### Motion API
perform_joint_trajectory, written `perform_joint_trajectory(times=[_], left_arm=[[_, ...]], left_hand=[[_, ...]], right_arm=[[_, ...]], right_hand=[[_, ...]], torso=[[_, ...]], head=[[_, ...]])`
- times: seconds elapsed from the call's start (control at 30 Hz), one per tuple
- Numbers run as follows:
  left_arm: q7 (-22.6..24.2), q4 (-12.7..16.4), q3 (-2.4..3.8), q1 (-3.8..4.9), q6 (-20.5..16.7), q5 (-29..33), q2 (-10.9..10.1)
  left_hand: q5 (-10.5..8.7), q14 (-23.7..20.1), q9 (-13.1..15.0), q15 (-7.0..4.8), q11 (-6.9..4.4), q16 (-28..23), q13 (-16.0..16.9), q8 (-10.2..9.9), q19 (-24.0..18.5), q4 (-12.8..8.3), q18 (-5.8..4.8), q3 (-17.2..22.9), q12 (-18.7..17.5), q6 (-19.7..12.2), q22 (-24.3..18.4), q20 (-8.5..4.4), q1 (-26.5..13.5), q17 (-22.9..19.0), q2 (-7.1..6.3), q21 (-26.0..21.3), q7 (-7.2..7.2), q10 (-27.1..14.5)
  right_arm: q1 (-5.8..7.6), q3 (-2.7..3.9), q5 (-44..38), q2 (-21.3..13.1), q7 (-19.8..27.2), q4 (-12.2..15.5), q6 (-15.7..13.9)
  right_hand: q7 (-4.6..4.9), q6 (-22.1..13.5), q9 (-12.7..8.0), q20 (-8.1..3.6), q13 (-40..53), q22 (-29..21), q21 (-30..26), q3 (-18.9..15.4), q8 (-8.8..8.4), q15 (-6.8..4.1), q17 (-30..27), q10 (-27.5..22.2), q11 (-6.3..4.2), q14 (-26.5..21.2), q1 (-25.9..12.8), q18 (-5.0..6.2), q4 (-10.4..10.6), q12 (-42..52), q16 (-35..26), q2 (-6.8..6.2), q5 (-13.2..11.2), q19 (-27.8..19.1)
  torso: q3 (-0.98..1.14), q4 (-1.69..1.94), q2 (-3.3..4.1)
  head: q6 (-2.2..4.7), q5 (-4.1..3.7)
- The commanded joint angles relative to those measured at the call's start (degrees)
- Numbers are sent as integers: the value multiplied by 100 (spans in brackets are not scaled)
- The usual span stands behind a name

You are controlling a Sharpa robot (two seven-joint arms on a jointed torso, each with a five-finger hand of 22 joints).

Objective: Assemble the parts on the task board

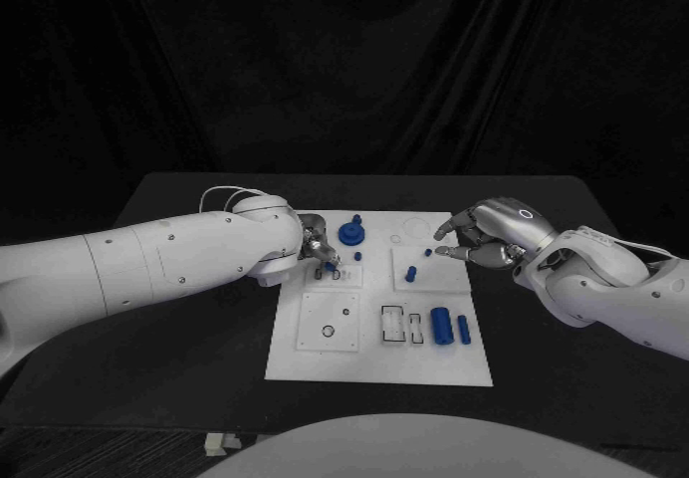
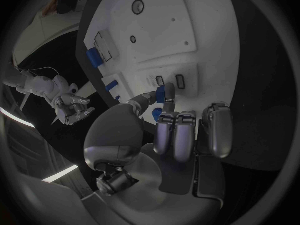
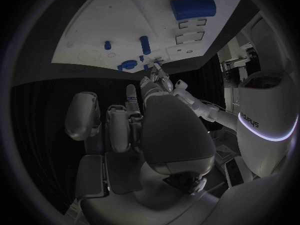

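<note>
Left hand pinches a small blue part over the task board, insertion next needs slot alignment; right hand hovers empty, fingers apart.

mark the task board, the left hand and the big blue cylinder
task board (image 1: 376, 360), head view, bare near edge.
left hand (image 1: 319, 247), head view, middle of hand.
big blue cylinder (image 1: 442, 326), head view, mid-body.

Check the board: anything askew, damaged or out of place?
Nothing stands out. The task board lies flat and looks intact. Two blue cylinders lie side by side near its right edge, and smaller blue parts sit in the middle. The left hand holds a blue piece over the board; the right hand hovers, holding nothing.
</note>
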Motion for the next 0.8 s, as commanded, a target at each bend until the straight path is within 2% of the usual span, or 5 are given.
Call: perform_joint_trajectory(times=[0.03, 0.27, 0.8], left_arm=[[86, 7, 5, -17, 60, -7, 29], [72, -38, 5, -36, 124, -7, 59], [34, 11, 5, -85, 181, -7, 40]], left_hand=[[36, 606, 7, -41, -23, 15, 1510, -20, -16, -50, -19, 100, 20, -20, 531, -12, 6, 1508, 46, -27, -15, 608], [41, 606, 14, -40, -23, 15, 1510, -19, -15, -54, -19, 112, 20, -12, 532, -11, 7, 1508, 48, -29, -16, 608], [44, 606, 20, -40, -23, 15, 1510, -18, -14, -56, -19, 120, 20, -4, 533, -11, 6, 1508, 50, -30, -17, 608]], right_arm=[[-17, 3, -27, 0, -95, -1, 17], [-18, 3, -27, -5, -95, -1, 23], [-26, 3, -27, 0, -92, -7, 32]], right_hand=[[31, 4, -5, -1, 1509, 873, -19, -17, -17, 38, 528, 606, 33, 372, -2, 74, -9, 15, -21, 60, -1, -25], [31, 4, -5, -1, 1509, 873, -19, -17, -17, 38, 528, 606, 33, 372, -2, 74, -9, 15, -21, 60, -1, -25], [31, 10, -6, 1, 1509, 871, -27, -22, -23, 39, 520, 606, 34, 370, -10, 76, -7, 15, -31, 65, -5, -27]], torso=[[-1, -5, 2], [0, 4, 1], [1, 3, -3]], head=[[0, 3], [0, -10], [0, 26]])
